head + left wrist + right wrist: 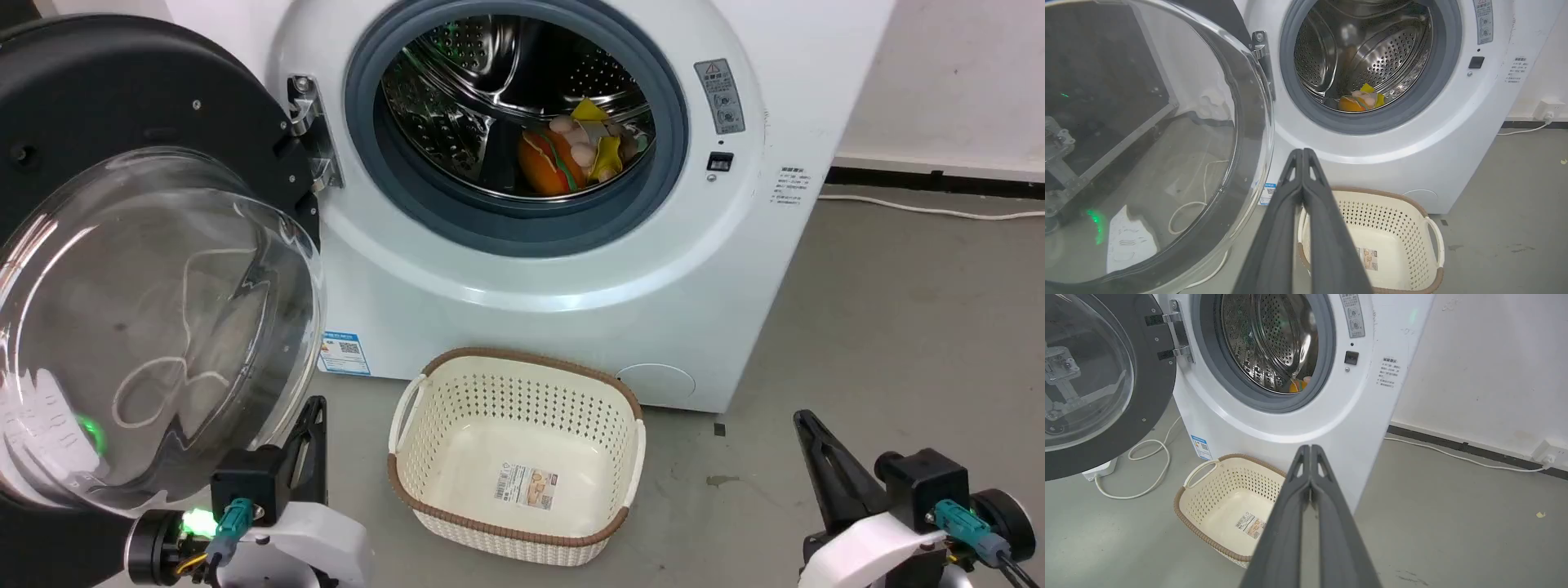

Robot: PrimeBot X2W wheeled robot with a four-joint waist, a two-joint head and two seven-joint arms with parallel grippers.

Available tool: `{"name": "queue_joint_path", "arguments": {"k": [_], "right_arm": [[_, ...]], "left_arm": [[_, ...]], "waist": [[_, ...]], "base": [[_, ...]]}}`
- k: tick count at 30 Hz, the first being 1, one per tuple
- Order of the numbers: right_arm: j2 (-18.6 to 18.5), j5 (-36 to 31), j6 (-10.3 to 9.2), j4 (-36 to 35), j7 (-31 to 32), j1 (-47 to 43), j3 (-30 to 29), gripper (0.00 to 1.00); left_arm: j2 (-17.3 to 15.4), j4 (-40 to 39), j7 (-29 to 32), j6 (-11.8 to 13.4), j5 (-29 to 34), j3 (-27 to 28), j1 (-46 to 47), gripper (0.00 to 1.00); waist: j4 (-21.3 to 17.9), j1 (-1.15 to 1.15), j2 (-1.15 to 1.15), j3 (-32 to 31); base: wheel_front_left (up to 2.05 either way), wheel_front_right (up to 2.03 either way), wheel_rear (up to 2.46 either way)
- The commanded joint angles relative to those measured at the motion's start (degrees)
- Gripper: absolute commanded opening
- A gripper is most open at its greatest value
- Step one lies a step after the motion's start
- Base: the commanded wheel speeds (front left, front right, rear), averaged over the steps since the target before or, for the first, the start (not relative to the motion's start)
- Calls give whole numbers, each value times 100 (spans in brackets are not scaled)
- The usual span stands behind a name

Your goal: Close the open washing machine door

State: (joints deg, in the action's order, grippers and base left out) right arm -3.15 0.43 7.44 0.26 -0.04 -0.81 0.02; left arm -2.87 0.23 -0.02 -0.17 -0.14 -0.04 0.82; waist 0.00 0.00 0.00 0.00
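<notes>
We're looking down at the washing machine (571,302), and its mouth is wide open. The washing machine door (147,269) is swung right out at nine o'clock of the opening. It hangs on its metal hinge (309,131), a glossy black rim around a bulging clear glass bowl. It sits well apart from the grey rubber gasket (522,233), not latched at all.

Inside the perforated steel drum (457,90) there's a small heap at five o'clock: an orange round soft thing (549,163) with yellow and pale bits on top. At three o'clock of the opening we spot a small black latch slot (719,161), with a grey warning sticker (720,96) above it. A blue label (343,353) sits low on the front at seven o'clock.

Down at six o'clock, on the grey floor (898,327), the cream perforated basket (424,384) with the brown rim stands just before the machine. There's a paper label on its bottom.

Now the arms. The left gripper (314,408) is at seven o'clock of the head view, just beneath the lower edge of the door's glass. We can't tell whether it touches. Its two dark fingers are pressed together with nothing in them.

The right gripper (804,418) is at five o'clock over bare floor, well apart from the machine. Its fingers are pinched together too, gripping nothing.

From the right wrist we catch a white cable (1147,469) looping on the floor beneath the door.
</notes>
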Motion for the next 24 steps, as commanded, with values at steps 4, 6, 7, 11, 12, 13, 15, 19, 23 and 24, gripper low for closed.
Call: {"name": "queue_joint_path", "arguments": {"k": [4,6,7,11,12,13,15,19,23,24], "right_arm": [[27,-43,5,-26,4,81,-2,0],[27,-43,5,-26,4,81,-2,0],[27,-43,5,-26,4,81,-2,0],[27,-43,5,-26,4,81,-2,0],[27,-43,5,-26,4,81,-2,0],[27,-43,5,-26,4,81,-2,0],[27,-43,5,-26,4,81,-2,0],[27,-43,5,-26,4,81,-2,0],[27,-43,5,-26,4,81,-2,0],[27,-43,5,-26,4,81,-2,0]], "left_arm": [[0,-23,2,17,14,4,-82,0],[0,-23,2,17,14,4,-82,0],[0,-23,2,17,14,4,-82,0],[0,-23,2,17,14,4,-82,0],[0,-23,2,17,14,4,-82,0],[0,-23,2,17,14,4,-82,0],[0,-23,2,17,14,4,-82,0],[0,-23,2,17,14,4,-82,0],[0,-23,2,17,14,4,-82,0],[0,-23,2,17,14,4,-82,0]], "waist": [[0,0,0,0],[0,0,0,0],[0,0,0,0],[0,0,0,0],[0,0,0,0],[0,0,0,0],[0,0,0,0],[0,0,0,0],[0,0,0,0],[0,0,0,0]], "base": [[0,0,0],[0,0,0],[0,0,0],[0,0,0],[0,0,0],[0,0,0],[0,0,0],[0,0,0],[0,0,0],[0,0,0]]}}
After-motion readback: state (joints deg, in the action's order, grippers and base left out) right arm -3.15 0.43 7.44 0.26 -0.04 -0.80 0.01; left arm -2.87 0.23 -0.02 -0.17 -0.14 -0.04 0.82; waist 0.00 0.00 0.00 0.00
